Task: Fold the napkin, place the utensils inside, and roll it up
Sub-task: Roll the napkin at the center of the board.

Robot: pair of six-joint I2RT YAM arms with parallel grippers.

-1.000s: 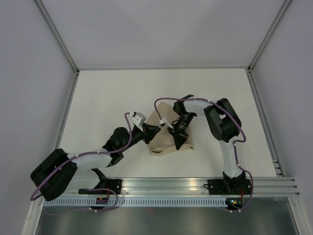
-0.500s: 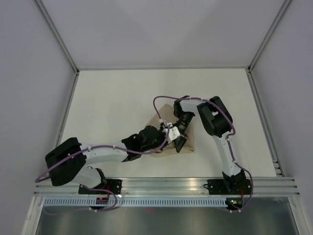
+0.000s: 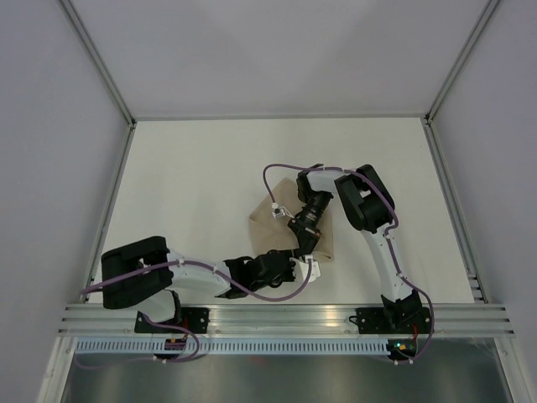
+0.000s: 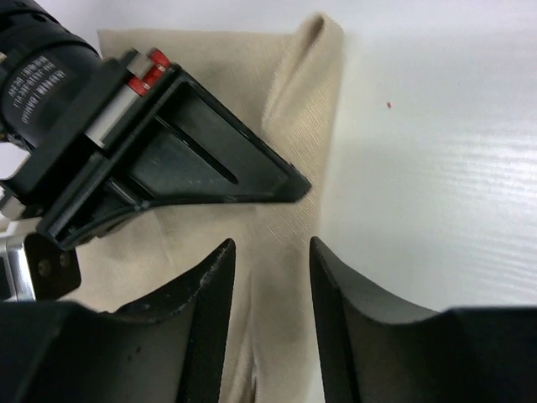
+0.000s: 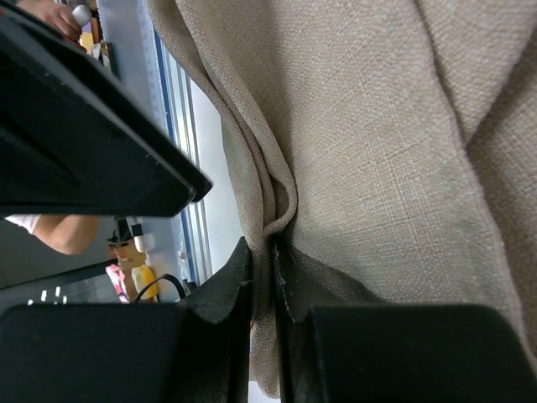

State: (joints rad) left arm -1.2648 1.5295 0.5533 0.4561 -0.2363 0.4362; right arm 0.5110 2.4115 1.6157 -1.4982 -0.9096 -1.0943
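The beige napkin (image 3: 273,220) lies folded and rumpled at the middle of the white table. My right gripper (image 3: 305,245) reaches down onto its near edge and is shut on a pinched fold of the cloth (image 5: 262,252). My left gripper (image 3: 295,262) sits just in front of that edge, pointing to the right. In the left wrist view its jaws stand apart (image 4: 270,252) over the napkin's (image 4: 252,75) right border, gripping nothing, with the right gripper's black fingers (image 4: 210,164) just ahead. The utensils are hidden or out of view.
An aluminium rail (image 3: 285,319) with both arm bases runs along the near edge, close behind the left gripper. Metal frame posts (image 3: 109,210) border the white table (image 3: 193,159) at left and right.
The left arm has swung from the napkin's left side round to its near edge, and its jaws have opened. The right gripper has stayed shut on the cloth, shifting slightly.
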